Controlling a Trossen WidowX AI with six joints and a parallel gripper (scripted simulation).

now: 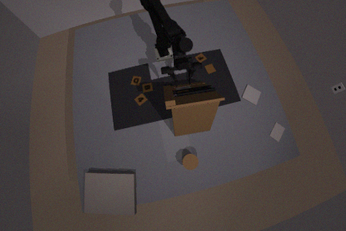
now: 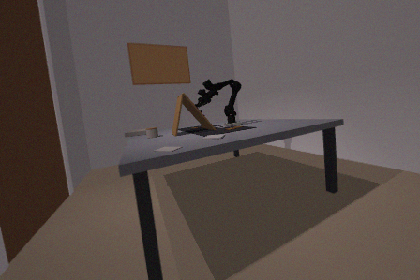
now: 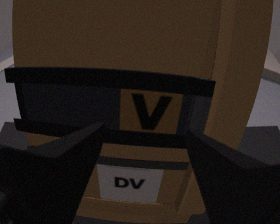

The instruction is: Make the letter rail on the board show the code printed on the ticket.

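Observation:
The ticket (image 3: 130,194) on the board (image 1: 195,120) (image 2: 198,115) (image 3: 116,30) reads DV in the wrist view. The black rail (image 3: 66,76) (image 1: 193,91) runs across the board above it. A V tile (image 3: 151,112) sits upright in the rail, right of its middle, with empty channel to its left and a short stretch to its right. The raised wooden side closes the rail's right end. My gripper (image 3: 145,131) (image 1: 182,83) is open, its fingertips apart on either side of the V tile, low in front of the rail. The tile marked D or O (image 1: 136,80) lies on the mat.
The dark mat (image 1: 121,112) also holds a B-like tile (image 1: 147,87), an A-like tile (image 1: 140,99), another lettered tile (image 1: 201,57) and a plain-looking one (image 1: 210,69). A round cup (image 1: 190,161) stands behind the board. Pale flat pieces (image 1: 252,94) (image 1: 277,131) and a large pale box (image 1: 110,193) lie farther out.

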